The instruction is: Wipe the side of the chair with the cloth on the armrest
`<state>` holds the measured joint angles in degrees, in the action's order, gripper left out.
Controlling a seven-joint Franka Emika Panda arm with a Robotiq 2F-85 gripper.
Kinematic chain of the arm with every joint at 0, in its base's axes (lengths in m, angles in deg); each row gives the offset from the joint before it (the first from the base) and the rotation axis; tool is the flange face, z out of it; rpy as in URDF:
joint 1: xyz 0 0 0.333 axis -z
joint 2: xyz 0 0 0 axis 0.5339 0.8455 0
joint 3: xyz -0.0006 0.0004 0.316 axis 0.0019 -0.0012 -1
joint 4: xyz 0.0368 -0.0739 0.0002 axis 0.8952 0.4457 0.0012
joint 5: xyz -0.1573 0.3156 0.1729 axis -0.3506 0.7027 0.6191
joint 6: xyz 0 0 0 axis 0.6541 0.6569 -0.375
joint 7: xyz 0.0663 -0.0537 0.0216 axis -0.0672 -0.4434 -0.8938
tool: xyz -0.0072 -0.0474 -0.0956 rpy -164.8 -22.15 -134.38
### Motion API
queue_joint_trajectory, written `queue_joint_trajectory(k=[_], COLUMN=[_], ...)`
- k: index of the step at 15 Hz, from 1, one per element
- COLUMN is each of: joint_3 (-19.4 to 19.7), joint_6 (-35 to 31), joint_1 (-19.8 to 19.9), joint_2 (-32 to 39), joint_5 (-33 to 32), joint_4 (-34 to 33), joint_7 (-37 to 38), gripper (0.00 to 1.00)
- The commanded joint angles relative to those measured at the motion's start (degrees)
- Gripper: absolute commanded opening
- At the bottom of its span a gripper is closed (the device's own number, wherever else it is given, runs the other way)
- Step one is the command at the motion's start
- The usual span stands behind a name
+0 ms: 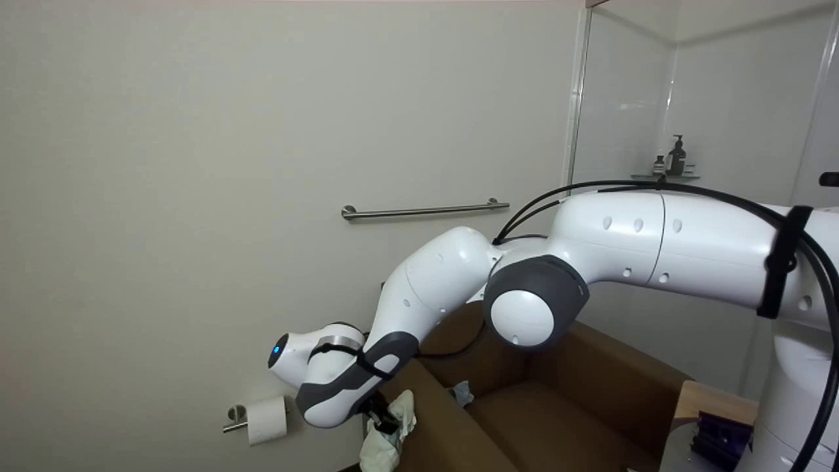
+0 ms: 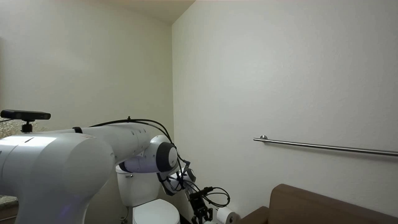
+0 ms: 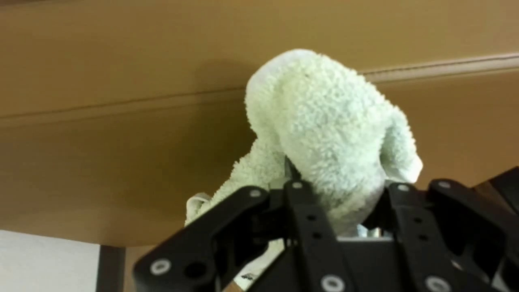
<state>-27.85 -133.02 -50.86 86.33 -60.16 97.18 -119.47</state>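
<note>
The cloth (image 3: 328, 117), a fluffy white rag with a pale green tint, is bunched in my gripper (image 3: 337, 178), which is shut on it. Folds spill out past both fingers and hide the fingertips' inner faces. Behind the cloth runs the brown armrest (image 3: 121, 61) with its stitched seam; contact between them I cannot tell. In an exterior view the cloth (image 1: 381, 449) hangs by the outer edge of the armrest (image 1: 452, 439), below my black gripper (image 1: 383, 416). The brown chair (image 1: 544, 419) fills the lower part there. Only its back (image 2: 311, 207) and a bit of arm show in an exterior view.
A toilet paper roll (image 1: 267, 421) on a wall holder is close to the wrist. A grab bar (image 1: 426, 211) crosses the wall behind. A pale blue rag (image 1: 462, 393) lies inside the chair's arm. A toilet (image 2: 155, 213) and a wooden-topped table (image 1: 714, 400) stand nearby.
</note>
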Motion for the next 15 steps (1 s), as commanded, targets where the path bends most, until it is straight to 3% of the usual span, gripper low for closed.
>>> queue_joint_trajectory(k=[1,3,5,15], joint_3=[5.44,6.68,5.40,-2.43], joint_6=[-7.95,-8.96,-5.87,8.53], joint_1=[-1.75,-2.84,-3.63,-4.08], joint_2=[0.16,0.45,0.46,0.59], joint_5=[-5.53,-9.13,-10.44,-8.98], joint_4=[6.82,9.26,10.16,13.85], joint_7=[8.83,12.89,12.83,1.16], gripper=[0.07,0.07,0.07,0.07])
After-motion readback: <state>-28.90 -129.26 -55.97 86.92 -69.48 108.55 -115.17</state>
